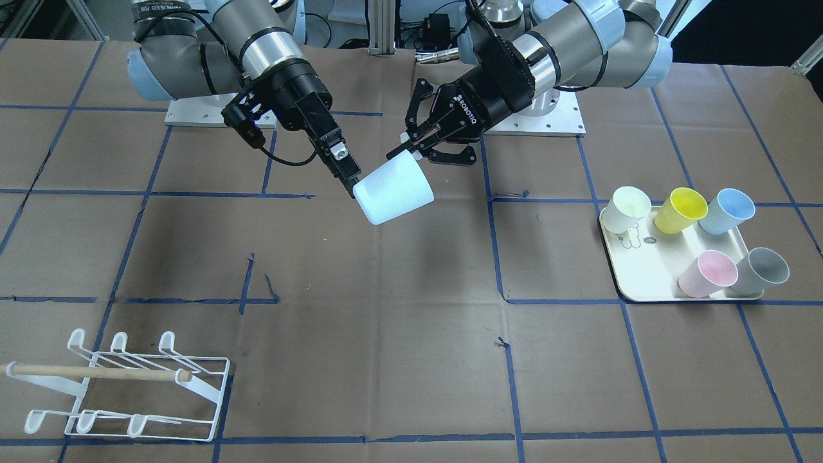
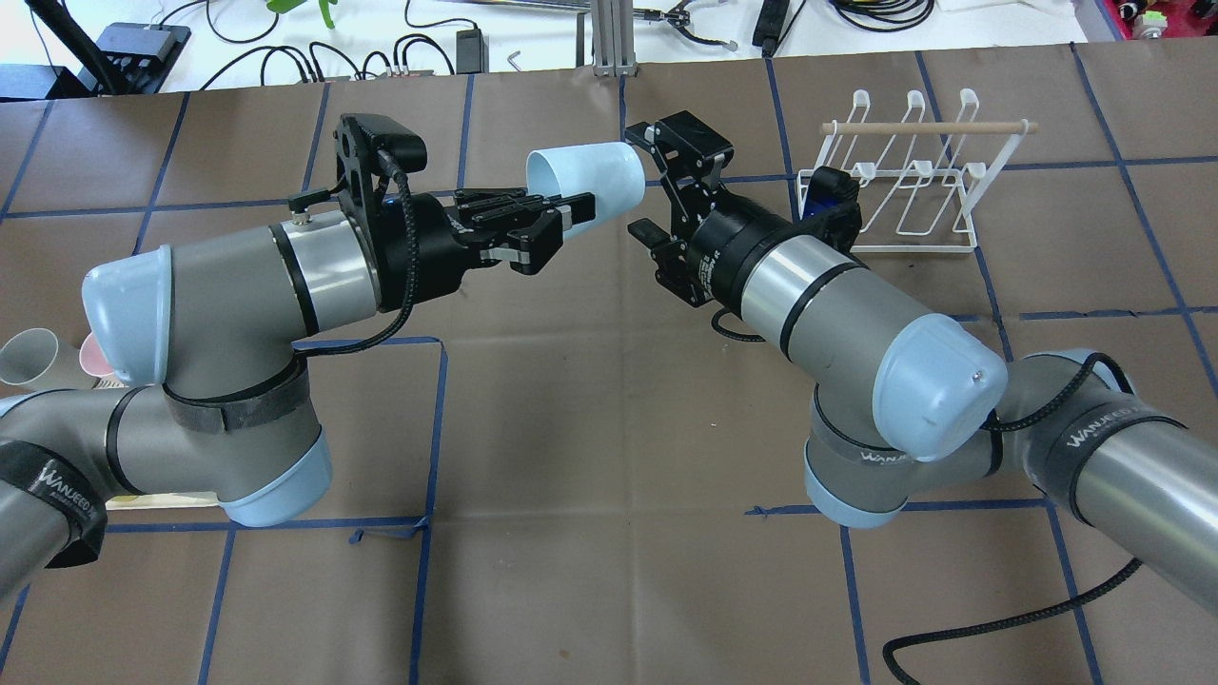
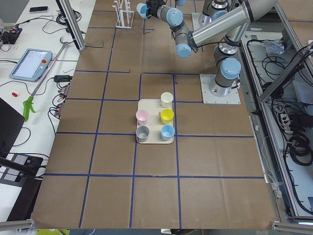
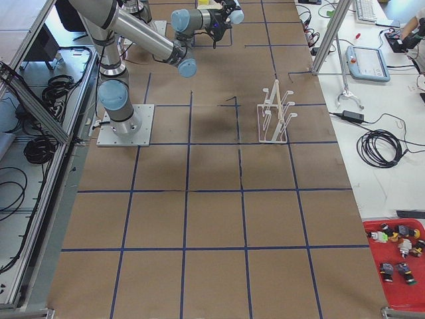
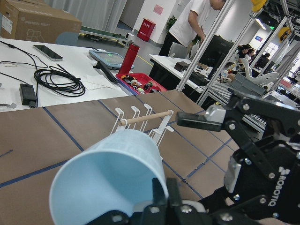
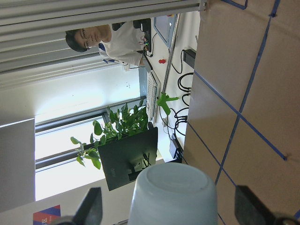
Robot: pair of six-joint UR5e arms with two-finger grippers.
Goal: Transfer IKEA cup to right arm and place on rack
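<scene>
The pale blue IKEA cup (image 2: 590,176) hangs on its side in the air between the two arms, its mouth toward the left arm. My left gripper (image 2: 579,211) is shut on the cup's rim wall; the left wrist view shows the cup (image 5: 108,173) pinched close up. My right gripper (image 2: 650,184) is open, with one finger on each side of the cup's base and not closed on it. The right wrist view shows the base (image 6: 171,197) between the spread fingers (image 6: 91,208). The white wire rack (image 2: 904,181) with its wooden dowel stands empty beyond the right arm.
A cream tray (image 1: 643,283) on the left arm's side holds several upright cups: white, yellow, blue, pink and grey. The rack (image 1: 128,386) sits near the table's far edge. Operators and benches with cables lie beyond the table.
</scene>
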